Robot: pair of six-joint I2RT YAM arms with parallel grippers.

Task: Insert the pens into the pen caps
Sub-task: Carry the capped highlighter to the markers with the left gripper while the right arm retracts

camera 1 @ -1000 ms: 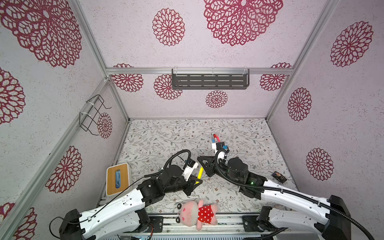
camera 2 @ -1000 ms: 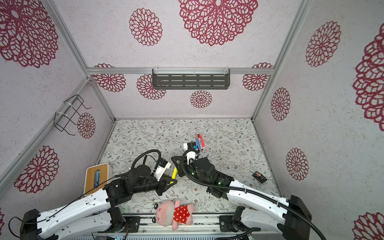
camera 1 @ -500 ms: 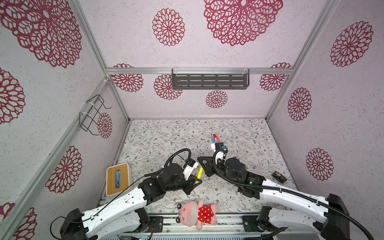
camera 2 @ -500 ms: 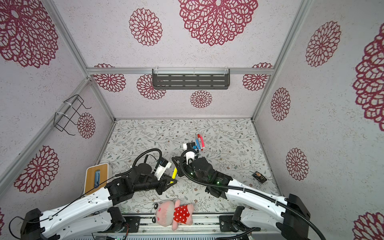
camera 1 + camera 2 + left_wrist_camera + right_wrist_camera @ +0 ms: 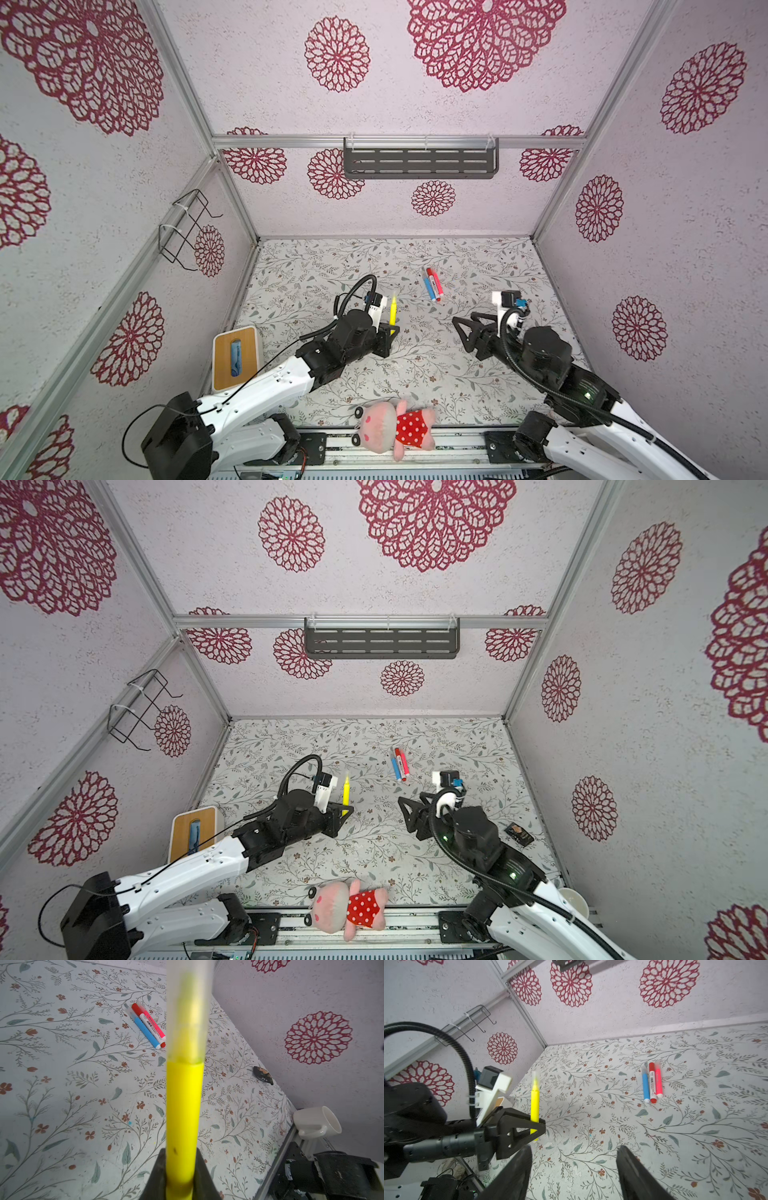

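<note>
Left claw (image 5: 390, 330) (image 5: 538, 1124): clamped tight on the yellow pen's lower barrel, left of centre and above the table (image 5: 311, 270). Its matte black fingers (image 5: 158, 1172) pinched the pen from both sides.

Yellow pen (image 5: 392, 313) (image 5: 345, 793) (image 5: 182, 1115) (image 5: 534, 1103): stood upright in that grip. It was a smooth, round, opaque barrel, and its foot poked out below the fingers.

Cap (image 5: 189, 1012) (image 5: 534, 1077): a frosted, see-through tube seated on the yellow pen's top end, with the tip showing dimly through it.

Right claw (image 5: 460, 336) (image 5: 406, 814) (image 5: 574, 1149): jaws spread wide with nothing between them. It sat right of centre, well apart from the yellow pen, and had black, braced, triangular fingers (image 5: 512, 1176).

Other pens: three lay flat, side by side and touching, farther back than both claws and about midway between them.

Blue pen (image 5: 429, 287) (image 5: 397, 769) (image 5: 145, 1031) (image 5: 645, 1087): leftmost of the three, a plain smooth barrel.

White pen (image 5: 434, 284) (image 5: 150, 1024) (image 5: 652, 1084): in the middle, with a printed barrel and a solid red cap (image 5: 651, 1067) on its far end.

Pink pen (image 5: 158, 1028) (image 5: 658, 1082): on the right. It was hard to pick out in the top views.

Table: flat, covered in a pale print of leaves and small flowers.

Plush (image 5: 395, 428): a soft pink toy in a red dotted dress, at the near edge.

Box (image 5: 235, 357): white with a wood-look top, at the left edge.

Cup (image 5: 315, 1122): glossy white, upright off the near right corner.
</note>
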